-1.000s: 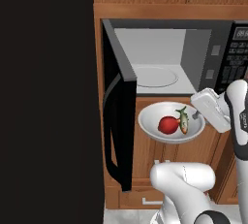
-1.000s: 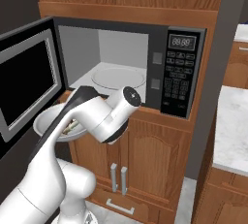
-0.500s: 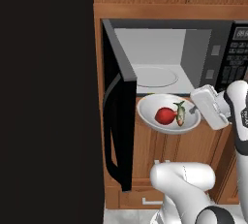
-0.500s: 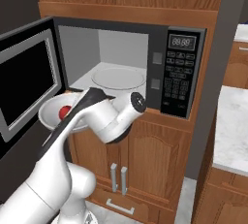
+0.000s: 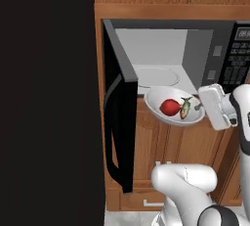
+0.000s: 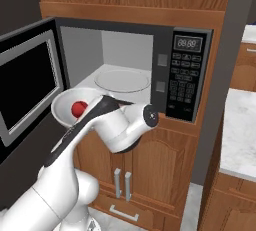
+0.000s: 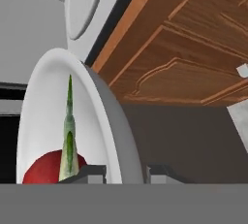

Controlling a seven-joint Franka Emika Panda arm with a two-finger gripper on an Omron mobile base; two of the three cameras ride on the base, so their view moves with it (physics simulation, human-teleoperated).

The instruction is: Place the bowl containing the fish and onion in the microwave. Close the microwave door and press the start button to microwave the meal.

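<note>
Gripper (image 7: pixel 124 172) pinches the rim of the bowl (image 5: pixel 158 103), one finger on each side of the wall. Bowl, with onion (image 5: pixel 170 106) and fish (image 5: pixel 186 108) inside, hangs tilted just outside the microwave (image 6: pixel 125 57) opening, beside the open microwave door (image 5: pixel 119 122). Step: loading. Next: push inward over the glass turntable (image 6: pixel 122 81), then lower.

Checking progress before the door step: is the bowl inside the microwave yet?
Not yet: the bowl hangs before the microwave opening, outside.
</note>
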